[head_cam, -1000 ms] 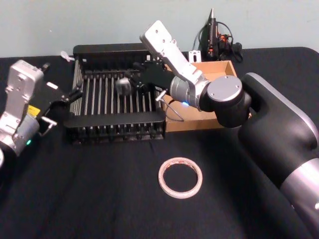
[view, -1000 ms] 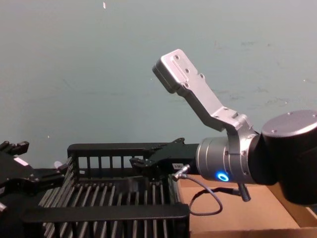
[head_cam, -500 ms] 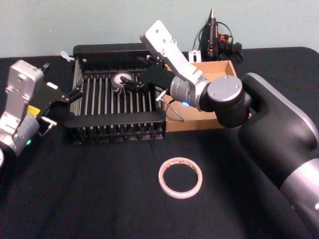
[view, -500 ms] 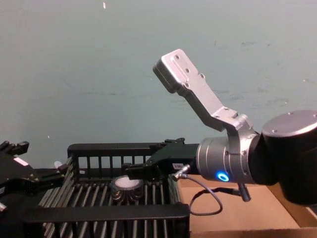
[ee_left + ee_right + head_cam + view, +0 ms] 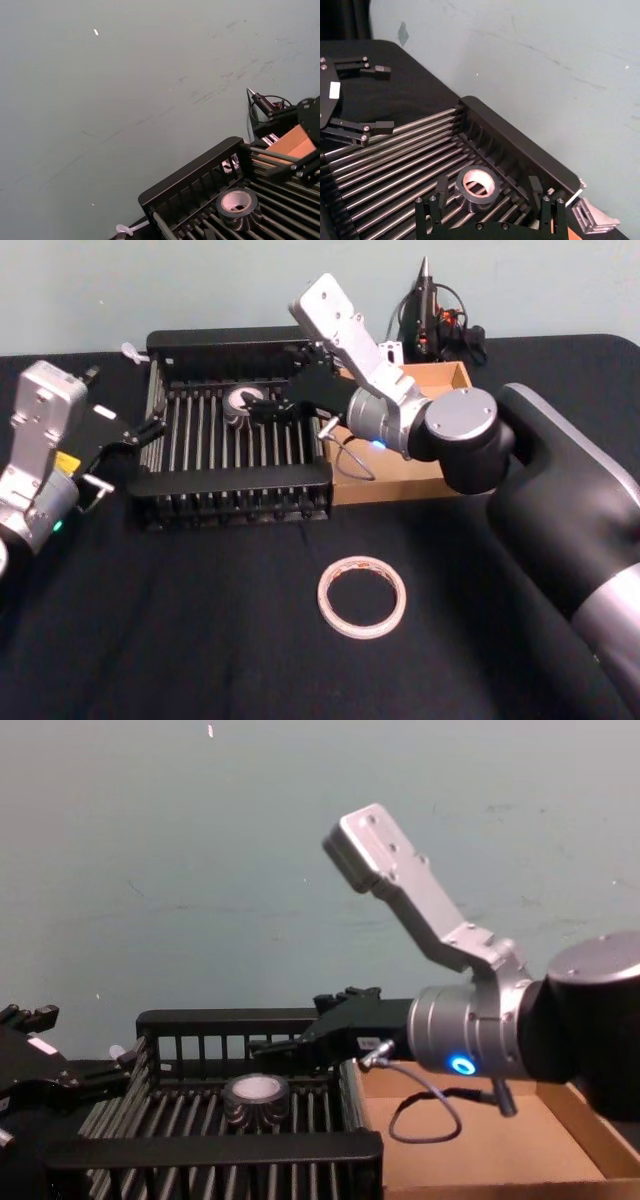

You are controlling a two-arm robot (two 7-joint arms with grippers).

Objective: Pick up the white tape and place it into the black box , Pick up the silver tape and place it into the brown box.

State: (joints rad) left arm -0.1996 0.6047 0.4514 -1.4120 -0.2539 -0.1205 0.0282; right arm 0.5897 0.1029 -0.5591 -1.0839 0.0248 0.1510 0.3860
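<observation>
The white tape (image 5: 243, 400) lies flat on the slatted floor of the black box (image 5: 232, 481), toward its back. It is a small roll with a pale top and grey sides (image 5: 477, 184) (image 5: 256, 1090). My right gripper (image 5: 272, 398) hovers just above it, open; in the right wrist view its fingers (image 5: 441, 187) stand apart on either side of the roll without touching it. The silver tape (image 5: 362, 596), a wide thin ring, lies on the black table in front. The brown box (image 5: 432, 475) stands right of the crate, partly behind my right arm. My left gripper (image 5: 135, 445) is open beside the crate's left wall.
A cable and tools (image 5: 435, 315) sit behind the brown box at the table's back edge. A small white clip (image 5: 133, 352) lies behind the crate's left corner. Black tabletop spreads around the silver ring.
My right gripper has opened and let the white tape go onto the crate's floor. The right arm has then risen a little. The left arm has not moved.
</observation>
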